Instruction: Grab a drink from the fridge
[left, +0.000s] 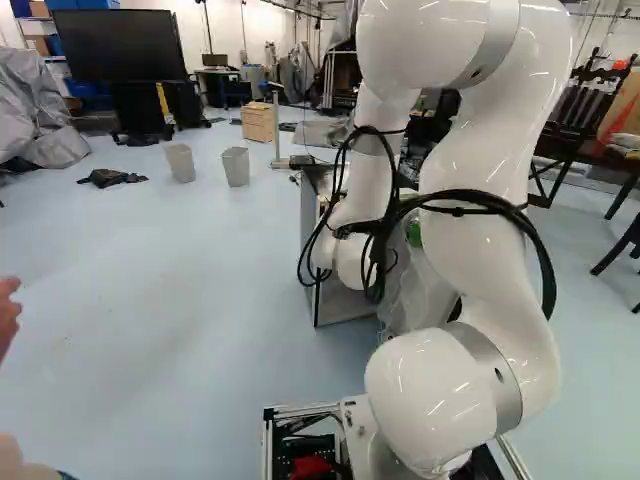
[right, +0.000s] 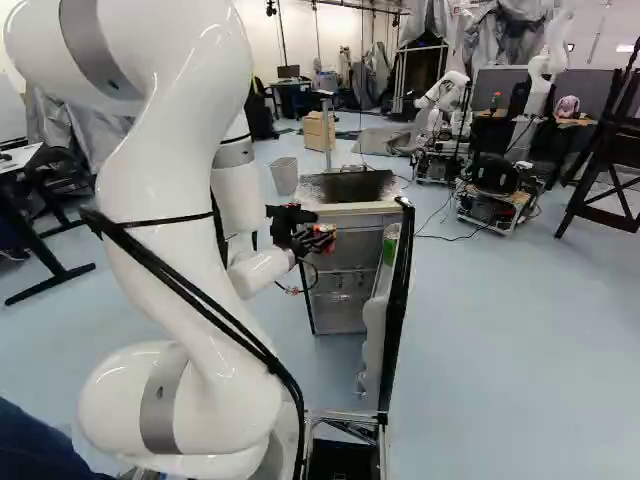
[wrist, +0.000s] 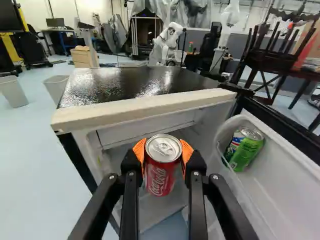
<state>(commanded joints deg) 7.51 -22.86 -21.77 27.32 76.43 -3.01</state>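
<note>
Big white arm (right: 190, 250) hogged the left of the right base view. Near that view's middle, its gripper (right: 316, 240) had a red can (wrist: 161, 172) pinched between both orange pads (wrist: 187, 151), jaws partly open around it, by the open fridge (wrist: 145, 110). Green can (wrist: 248, 151) sat in the door.

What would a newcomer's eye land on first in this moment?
The red can clamped in the black hand, before the open fridge. Next, the big white arm, filling much of the left of the right base view. Then the green can, in the bin of the open fridge door.
</note>
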